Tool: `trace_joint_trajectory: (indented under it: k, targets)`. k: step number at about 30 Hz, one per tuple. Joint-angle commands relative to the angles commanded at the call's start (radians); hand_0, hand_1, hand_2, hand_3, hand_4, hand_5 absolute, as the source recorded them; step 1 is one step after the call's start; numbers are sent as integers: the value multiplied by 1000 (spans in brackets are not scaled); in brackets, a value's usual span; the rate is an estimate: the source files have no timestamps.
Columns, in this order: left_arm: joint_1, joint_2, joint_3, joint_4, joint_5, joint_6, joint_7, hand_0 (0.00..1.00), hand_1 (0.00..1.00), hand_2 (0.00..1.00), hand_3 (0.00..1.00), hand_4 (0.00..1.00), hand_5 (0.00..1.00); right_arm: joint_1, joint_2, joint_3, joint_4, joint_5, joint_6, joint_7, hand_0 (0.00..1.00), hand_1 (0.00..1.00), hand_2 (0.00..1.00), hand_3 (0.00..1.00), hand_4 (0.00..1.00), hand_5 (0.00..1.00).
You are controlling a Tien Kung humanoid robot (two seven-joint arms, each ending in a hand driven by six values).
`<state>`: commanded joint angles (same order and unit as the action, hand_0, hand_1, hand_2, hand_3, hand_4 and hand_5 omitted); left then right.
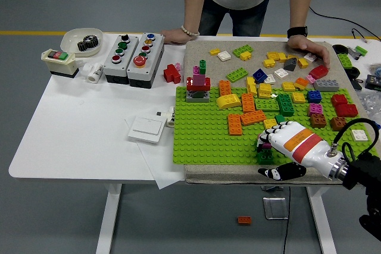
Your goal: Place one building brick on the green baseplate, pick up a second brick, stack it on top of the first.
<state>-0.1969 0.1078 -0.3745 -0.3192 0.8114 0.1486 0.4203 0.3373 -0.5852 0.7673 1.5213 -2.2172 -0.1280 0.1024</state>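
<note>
My right hand [284, 145] is reaching in from the lower right and sitting low over the near right corner of the green baseplate [205, 132]. My fingers [266, 141] are curling down around a small magenta brick [268, 144], which is showing just between their tips, but I am not gripping it. My thumb [280, 172] is hanging out below, off the near edge of the baseplate. Directly under the magenta brick a dark green brick [265, 156] is standing on the studs, and the two are looking pressed together, though my fingers are hiding the joint. Just behind my knuckles a yellow brick [269, 123] is lying on the baseplate. Farther in, orange bricks [243, 116] are sitting on the plate, and a small tower [198, 82] of red, grey and pink pieces is standing at its far left corner. At the far side a person is leaning on the table, one hand [309, 49] resting on the loose bricks [280, 66].
</note>
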Motion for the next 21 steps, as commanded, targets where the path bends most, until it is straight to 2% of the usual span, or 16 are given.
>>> trace_joint_trajectory:
  k: [14,21]
  targets:
    - [1,0,-1,1,0,-2,0,837,814,815,624,726,686,-2,-2,23,24,-1,-30,-1,615,598,641,551,844,512]
    - [2,-1,-4,1,4,-3,1,837,814,815,624,726,687,3,2,12,8,-3,-33,0,615,597,642,551,844,510]
